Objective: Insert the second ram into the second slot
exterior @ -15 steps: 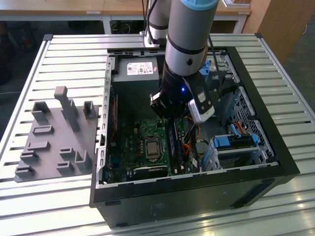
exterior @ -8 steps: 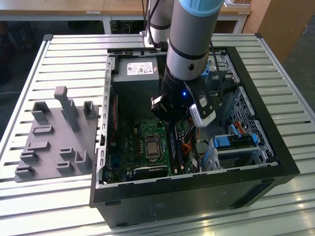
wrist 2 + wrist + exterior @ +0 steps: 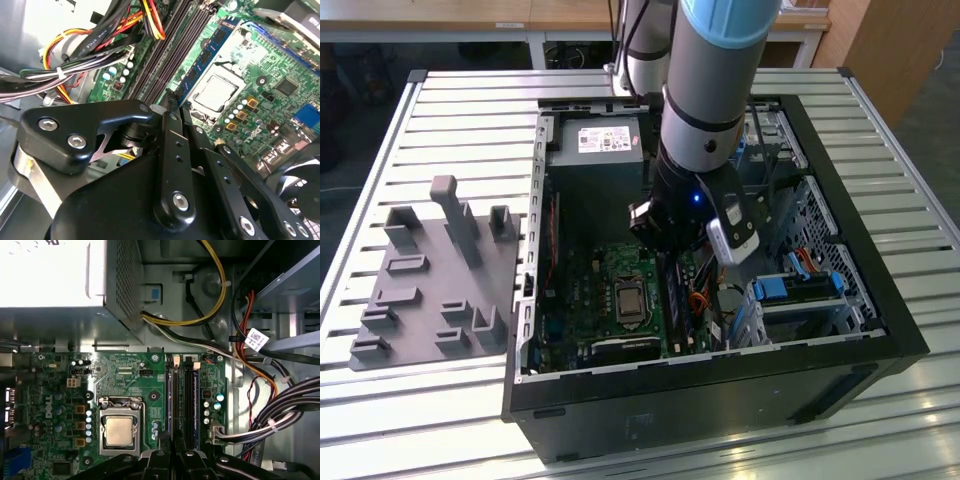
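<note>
Hand point(image 3: 170, 102): deep inside the open case point(image 3: 720, 405), above the board. The fingers are drawn together to a narrow tip, with nothing seen clamped between them.
Ram point(image 3: 205, 57): blue stick standing on edge in the slot nearest the CPU socket point(image 3: 216, 92). Its near end lies just at the hand's tip; contact cannot be told.
Slots point(image 3: 167, 47): low dark rails, parallel to the ram and just beside it on the side away from the socket.
Edges: the cable bundle point(image 3: 100, 45) is close beside the hand, past the slots. The drive cage point(image 3: 800, 290) is near the wrist.
Open room: the board ahead of the hand lies low and flat.
Worktop point(image 3: 460, 110): carries the case.
</note>
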